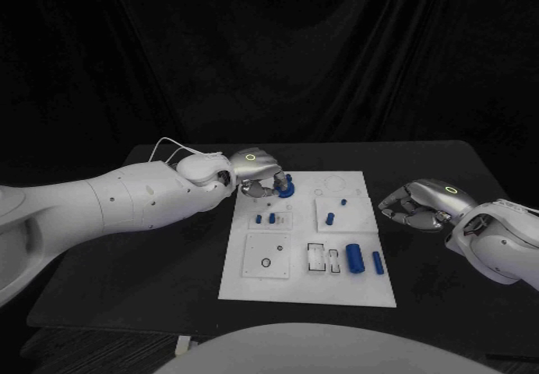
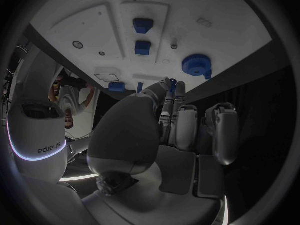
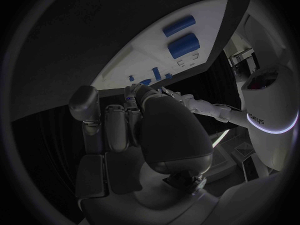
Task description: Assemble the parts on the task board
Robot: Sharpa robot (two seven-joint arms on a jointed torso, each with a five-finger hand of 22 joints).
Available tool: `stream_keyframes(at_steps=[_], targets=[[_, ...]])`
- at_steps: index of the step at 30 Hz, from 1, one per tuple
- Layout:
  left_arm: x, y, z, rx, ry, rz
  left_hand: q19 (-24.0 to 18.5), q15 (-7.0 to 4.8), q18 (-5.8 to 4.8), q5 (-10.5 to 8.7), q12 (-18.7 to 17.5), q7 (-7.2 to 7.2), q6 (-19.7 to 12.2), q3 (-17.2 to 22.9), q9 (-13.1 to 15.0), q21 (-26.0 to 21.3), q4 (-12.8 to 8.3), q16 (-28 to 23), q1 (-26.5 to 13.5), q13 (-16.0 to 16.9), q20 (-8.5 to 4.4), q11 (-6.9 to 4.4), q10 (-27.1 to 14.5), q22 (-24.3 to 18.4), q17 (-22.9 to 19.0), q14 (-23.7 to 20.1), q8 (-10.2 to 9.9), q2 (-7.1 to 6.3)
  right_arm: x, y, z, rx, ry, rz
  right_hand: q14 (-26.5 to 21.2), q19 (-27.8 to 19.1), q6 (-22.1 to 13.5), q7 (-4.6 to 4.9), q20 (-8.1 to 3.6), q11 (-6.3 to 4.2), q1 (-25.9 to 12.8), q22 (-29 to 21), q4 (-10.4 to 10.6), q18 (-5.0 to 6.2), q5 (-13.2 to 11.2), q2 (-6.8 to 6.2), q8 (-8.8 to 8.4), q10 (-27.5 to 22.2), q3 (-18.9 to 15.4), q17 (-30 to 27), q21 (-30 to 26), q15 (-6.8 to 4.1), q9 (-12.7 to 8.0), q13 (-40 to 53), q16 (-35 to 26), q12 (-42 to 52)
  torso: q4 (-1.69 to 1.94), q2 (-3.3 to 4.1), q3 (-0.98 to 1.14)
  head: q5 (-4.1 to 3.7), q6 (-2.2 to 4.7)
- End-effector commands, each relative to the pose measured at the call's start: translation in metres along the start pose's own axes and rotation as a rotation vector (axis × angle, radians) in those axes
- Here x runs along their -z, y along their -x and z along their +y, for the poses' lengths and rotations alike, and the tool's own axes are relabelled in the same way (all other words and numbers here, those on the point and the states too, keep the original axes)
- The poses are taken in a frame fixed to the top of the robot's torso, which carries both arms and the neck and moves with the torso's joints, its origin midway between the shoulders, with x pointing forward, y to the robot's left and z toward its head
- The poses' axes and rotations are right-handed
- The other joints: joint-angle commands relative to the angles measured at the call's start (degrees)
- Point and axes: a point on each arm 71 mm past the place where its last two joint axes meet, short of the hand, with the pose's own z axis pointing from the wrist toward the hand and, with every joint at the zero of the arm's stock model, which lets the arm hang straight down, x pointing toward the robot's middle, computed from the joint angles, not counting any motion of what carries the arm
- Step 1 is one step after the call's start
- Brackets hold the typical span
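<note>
Hovering our left hand (image 1: 259,173), fingers curled, grasp unclear, over the task board's (image 1: 309,288) blue round part (image 1: 284,187); two blue cylinders (image 1: 355,258) are lying nearby; right hand (image 1: 419,205) clenched empty.

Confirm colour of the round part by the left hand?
Blue. The round part shows best in the left wrist view, on the white task board.

White glossy arm shells; silver left hand (image 1: 257,169), right hand (image 1: 421,205), green ring marks; thin white cable (image 1: 168,146) at left wrist.
</note>
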Motion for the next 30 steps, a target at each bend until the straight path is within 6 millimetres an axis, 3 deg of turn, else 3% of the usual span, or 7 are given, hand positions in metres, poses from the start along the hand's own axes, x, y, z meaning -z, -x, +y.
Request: stream_keyframes(at_steps=[1,8,18,21,30], targets=[[0.002,0.003,0.002,0.044,0.031,0.016,0.2,-0.1,-0.17,-0.3,-0.3,0.0,-0.3,0.0,-0.1,-0.3,0.3,-0.2,0.0,-0.2,-0.3,0.28,-0.3,11.8,-0.2,-0.2,-0.3,-0.6,0.001,-0.002,-0.001,-0.001,-0.02,0.015,2.3,-0.5,0.3,-0.09,-0.03,-0.04,0.1,6.8,0.0,0.82,0.2,-0.64,0.13,-0.5,0.4,4.5,-0.4,0.16,0.1,0.3,-0.2,-0.3,0.08,0.07,0.06,0.1,-0.01],[0.006,0.002,0.01,0.063,0.059,0.072,-0.1,-0.08,-0.07,-0.47,-1.2,0.01,0.0,-0.1,-0.4,-0.8,0.7,-0.6,-0.1,-0.9,-0.34,0.37,-0.5,11.7,-1.0,-0.6,-0.5,-0.71,0.0,-0.003,-0.001,-0.001,-0.018,0.02,2.2,-0.5,0.3,-0.09,-0.03,-0.05,0.1,6.7,0.0,0.85,0.1,-0.64,0.13,-0.6,0.5,4.2,-0.6,0.17,0.1,0.1,-0.5,-0.5,0.0,-0.01,0.1,0.13,-0.01],[0.011,-0.012,0.011,0.094,0.081,0.136,-0.2,0.12,-0.06,-1.26,-2.0,0.13,0.4,-0.7,-0.7,-1.0,1.6,-0.7,-0.6,-1.7,-0.36,0.59,0.1,11.7,-1.3,-0.8,-0.8,-1.11,0.001,-0.004,-0.002,-0.002,-0.022,0.02,2.1,-0.5,0.4,-0.1,-0.02,-0.05,0.1,6.7,-0.1,0.86,0.1,-0.63,0.15,-0.6,0.5,4.1,-0.6,0.17,0.1,0.1,-0.6,-0.6,0.01,0.11,-0.1,-0.03,-0.01],[0.012,-0.015,0.012,0.091,0.086,0.126,-0.4,0.16,0.02,-1.24,-2.3,0.12,0.3,-0.8,-0.9,-1.3,1.7,-0.9,-0.6,-1.9,-0.35,0.65,-0.1,11.6,-1.9,-1.0,-1.0,-1.4,0.002,-0.005,-0.002,-0.003,-0.021,0.017,2.1,-0.5,0.4,-0.1,-0.02,-0.05,0.1,6.7,-0.1,0.86,0.1,-0.63,0.15,-0.6,0.5,4.1,-0.6,0.17,0.1,0.1,-0.6,-0.6,-0.13,0.03,-0.14,0.24,-0.01],[0.011,-0.018,0.013,0.081,0.095,0.1,-0.4,0.15,0.03,-1.16,-2.6,0.13,0.2,-0.8,-1.0,-1.3,1.7,-0.9,-0.5,-2.1,-0.35,0.67,-0.2,11.6,-1.9,-1.1,-1.1,-1.41,0.001,-0.005,-0.001,-0.003,-0.018,0.013,2.1,-0.6,0.4,-0.09,-0.02,-0.05,0.1,6.7,-0.2,0.87,0.1,-0.71,0.14,-0.7,0.6,4.1,-0.8,0.17,0.1,0.0,-0.7,-0.7,0.02,0.04,-0.16,0.14,-0.01]])
